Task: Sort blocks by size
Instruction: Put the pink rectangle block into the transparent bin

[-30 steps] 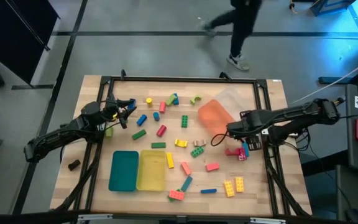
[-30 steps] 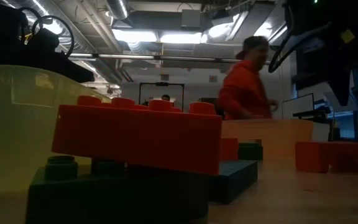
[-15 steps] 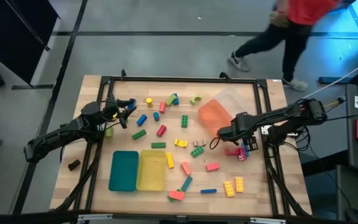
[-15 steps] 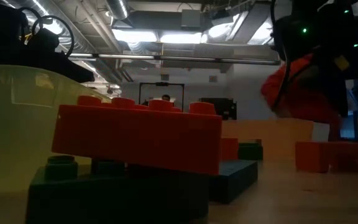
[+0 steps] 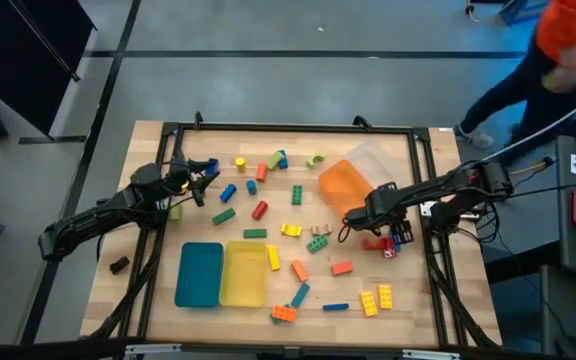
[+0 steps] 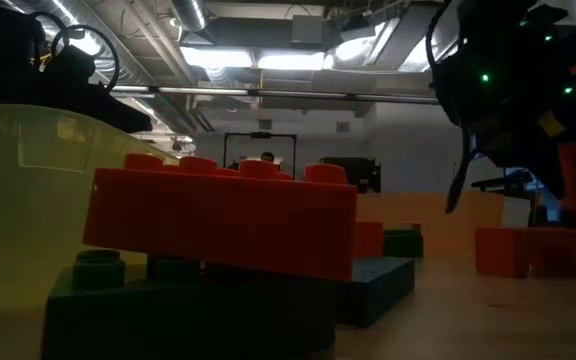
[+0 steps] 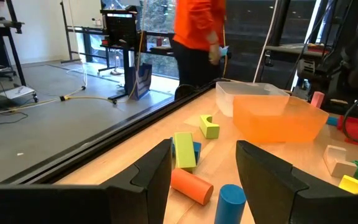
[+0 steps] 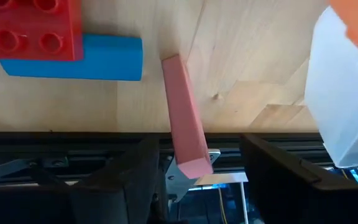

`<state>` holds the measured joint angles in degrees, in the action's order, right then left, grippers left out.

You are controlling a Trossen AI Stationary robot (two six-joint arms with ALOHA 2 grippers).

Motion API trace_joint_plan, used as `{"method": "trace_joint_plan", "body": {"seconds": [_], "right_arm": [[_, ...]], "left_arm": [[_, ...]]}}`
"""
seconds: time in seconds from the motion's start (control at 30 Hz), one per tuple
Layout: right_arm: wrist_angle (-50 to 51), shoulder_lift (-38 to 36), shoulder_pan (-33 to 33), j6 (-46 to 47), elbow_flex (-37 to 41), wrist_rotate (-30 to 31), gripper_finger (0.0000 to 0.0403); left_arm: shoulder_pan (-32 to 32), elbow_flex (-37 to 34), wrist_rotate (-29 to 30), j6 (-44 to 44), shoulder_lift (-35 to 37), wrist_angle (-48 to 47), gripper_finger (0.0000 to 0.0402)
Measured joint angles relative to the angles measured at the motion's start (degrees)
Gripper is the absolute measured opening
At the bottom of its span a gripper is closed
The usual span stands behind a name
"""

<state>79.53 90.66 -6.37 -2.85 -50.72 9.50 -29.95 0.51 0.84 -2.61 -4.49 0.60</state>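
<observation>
Pink block (image 8: 185, 118) lies between the right tool's (image 8: 194, 165) spread, empty fingers.

Worktop (image 5: 408, 310): light wood planks, black metal frame around the edge, fills the centre of the high view.

Trays: teal tray (image 5: 199, 274) and yellow tray (image 5: 243, 273) lie side by side, touching, lower left of centre. Orange tray (image 5: 344, 186) right of centre, tilted, overlapping a clear tray (image 5: 378, 160) just above and right of it.

Person in an orange top (image 5: 568, 40) at the upper right corner of the high view, on the grey floor (image 5: 268, 90) beyond the worktop. Same orange top at upper centre of the left wrist view.

Small dark object (image 5: 118, 265) at the worktop's left edge; cannot identify.
</observation>
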Motion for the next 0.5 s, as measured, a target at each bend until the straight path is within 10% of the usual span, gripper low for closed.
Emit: {"method": "trace_joint_plan", "body": {"seconds": [0.5], "right_arm": [[-5.2,0.4,0.0,0.0,3.8,-1.0,0.0094]], "left_arm": [[0.0,0.0,0.0,0.0,0.0,0.0,0.0164]]}}
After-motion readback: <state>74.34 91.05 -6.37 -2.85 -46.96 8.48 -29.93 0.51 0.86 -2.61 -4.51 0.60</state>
